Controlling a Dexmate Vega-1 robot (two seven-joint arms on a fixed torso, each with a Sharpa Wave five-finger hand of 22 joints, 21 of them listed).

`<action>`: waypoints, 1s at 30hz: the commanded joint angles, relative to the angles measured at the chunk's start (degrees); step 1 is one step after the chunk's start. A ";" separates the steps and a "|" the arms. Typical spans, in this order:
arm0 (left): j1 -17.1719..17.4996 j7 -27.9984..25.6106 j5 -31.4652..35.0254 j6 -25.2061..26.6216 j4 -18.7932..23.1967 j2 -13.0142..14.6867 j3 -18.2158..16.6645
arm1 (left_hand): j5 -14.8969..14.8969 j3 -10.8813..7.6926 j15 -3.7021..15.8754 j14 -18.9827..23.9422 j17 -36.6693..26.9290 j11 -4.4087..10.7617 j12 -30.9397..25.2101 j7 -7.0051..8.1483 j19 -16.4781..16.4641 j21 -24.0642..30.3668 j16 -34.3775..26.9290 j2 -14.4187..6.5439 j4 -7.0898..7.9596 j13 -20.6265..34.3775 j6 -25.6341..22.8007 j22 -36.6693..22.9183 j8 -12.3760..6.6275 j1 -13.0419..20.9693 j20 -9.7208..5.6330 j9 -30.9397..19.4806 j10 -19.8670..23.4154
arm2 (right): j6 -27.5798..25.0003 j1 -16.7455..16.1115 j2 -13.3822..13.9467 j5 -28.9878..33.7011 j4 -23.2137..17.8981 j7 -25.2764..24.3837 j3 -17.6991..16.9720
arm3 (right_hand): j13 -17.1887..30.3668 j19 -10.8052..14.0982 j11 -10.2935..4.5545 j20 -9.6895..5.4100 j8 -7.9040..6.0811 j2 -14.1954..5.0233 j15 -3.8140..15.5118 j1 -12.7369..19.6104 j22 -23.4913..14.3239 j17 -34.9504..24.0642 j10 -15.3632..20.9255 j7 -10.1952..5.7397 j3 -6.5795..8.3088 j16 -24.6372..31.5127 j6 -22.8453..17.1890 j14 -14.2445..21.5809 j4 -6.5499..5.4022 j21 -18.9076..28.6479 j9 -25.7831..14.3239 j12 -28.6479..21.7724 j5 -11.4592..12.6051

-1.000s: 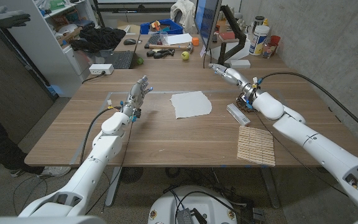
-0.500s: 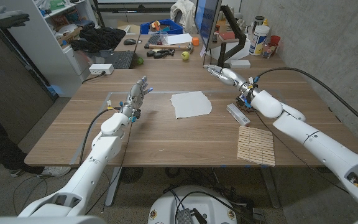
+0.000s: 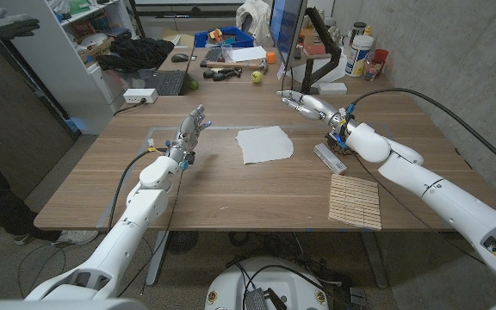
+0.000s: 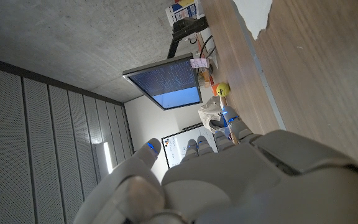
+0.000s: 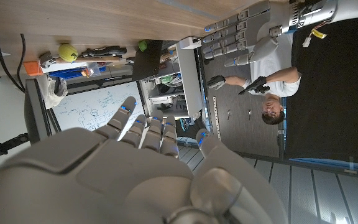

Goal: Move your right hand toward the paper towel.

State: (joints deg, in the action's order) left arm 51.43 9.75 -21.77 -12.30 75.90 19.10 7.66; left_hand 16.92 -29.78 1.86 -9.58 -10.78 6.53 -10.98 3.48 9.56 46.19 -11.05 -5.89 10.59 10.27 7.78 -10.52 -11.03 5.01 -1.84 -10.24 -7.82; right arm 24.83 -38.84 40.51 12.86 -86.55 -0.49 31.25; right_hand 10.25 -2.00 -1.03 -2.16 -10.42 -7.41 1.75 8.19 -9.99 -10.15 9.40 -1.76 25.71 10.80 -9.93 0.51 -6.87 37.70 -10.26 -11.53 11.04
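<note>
The paper towel (image 3: 263, 143) is a white sheet that lies flat on the wooden table (image 3: 231, 185), near the middle of it; its shape is roughly square, with uneven, slightly wavy edges, and the corner at about 7 o'clock looks a little ragged; nothing lies on it and nothing touches it. In the left wrist view a white piece of the paper towel (image 4: 253, 15) shows on the wood, with a torn, jagged edge; the rest of it is cut off by the frame.
</note>
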 commanded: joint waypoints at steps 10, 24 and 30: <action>-0.16 -0.11 1.76 -0.52 0.52 1.18 1.37 | -0.07 -0.56 2.65 -3.77 -0.25 0.05 -0.16 0.09 6.94 -0.06 -0.35 -4.39 0.08 0.08 -0.25 -0.09 -0.20 -0.82 -2.87 -0.35 -0.19 | -2.85 1.04 1.06 9.06 -3.64 0.76 1.63 | 0.19 -0.18 -0.56 -6.92 -0.34 -3.16 3.10 1.14 -0.16 -0.05 -0.24 -0.67 0.57 0.09 0.08 -0.32 0.25 -0.20 -0.33 -0.11 0.13; -0.50 0.30 1.70 -1.09 -0.43 1.91 1.39 | -0.09 -0.65 2.55 -3.85 -0.25 0.09 -0.16 0.13 6.99 -0.16 -0.31 -4.35 0.07 0.08 -0.24 -0.08 -0.15 -0.92 -2.78 -0.36 -0.23 | -5.56 2.46 0.44 13.33 -5.03 2.57 3.57 | 0.18 -0.32 -0.59 -6.86 -0.27 -3.10 3.21 1.43 -0.17 -0.08 -0.60 -1.20 0.62 0.02 0.38 -0.63 0.27 -0.49 -0.35 -0.02 0.04; -0.57 0.51 1.49 -1.36 -0.92 2.00 1.29 | -0.11 -0.68 2.48 -3.88 -0.25 0.13 -0.14 0.10 7.01 -0.20 -0.30 -4.35 0.08 0.08 -0.23 -0.08 -0.13 -0.97 -2.75 -0.36 -0.28 | -5.32 3.53 0.14 14.55 -4.66 3.42 4.59 | 0.18 -0.38 -0.58 -6.82 -0.27 -3.03 3.24 1.49 -0.18 -0.09 -0.75 -1.17 0.58 0.01 0.41 -0.74 0.26 -0.61 -0.35 0.01 0.00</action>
State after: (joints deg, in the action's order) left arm 51.06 9.81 -20.12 -13.18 75.83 20.76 8.95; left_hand 16.92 -30.19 1.86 -9.58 -10.78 6.53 -10.98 3.59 9.56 46.19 -11.05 -5.74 10.66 10.27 7.67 -10.52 -11.03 4.55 -1.84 -10.55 -7.82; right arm 20.05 -36.79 41.15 24.79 -91.15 1.51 34.27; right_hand 10.25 -2.00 -1.43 -2.16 -10.42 -7.63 2.07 9.02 -9.99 -10.15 8.99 -2.57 25.94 10.80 -9.51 0.19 -6.64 37.26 -10.55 -11.53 11.04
